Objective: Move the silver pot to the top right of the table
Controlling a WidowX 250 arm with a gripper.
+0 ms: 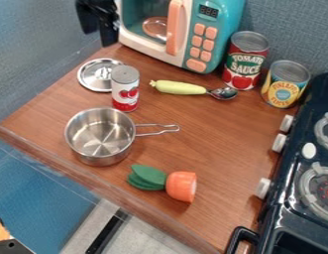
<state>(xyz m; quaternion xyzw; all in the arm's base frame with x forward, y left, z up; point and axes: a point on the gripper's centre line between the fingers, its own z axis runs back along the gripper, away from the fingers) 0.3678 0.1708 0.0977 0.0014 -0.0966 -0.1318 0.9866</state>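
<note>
Although the wooden table offers some way to its top right, beside the black stove and the teal microwave, the transfer seems not yet begun. The black gripper is at the upper left; how far it is open, one cannot tell, but it has no hold of the pot. The silver pot stands upright at the table's left, its handle pointing right. Grasping it looks the step in hand: the gripper should come down to its rim, passing clear of the red-white can just behind.
</note>
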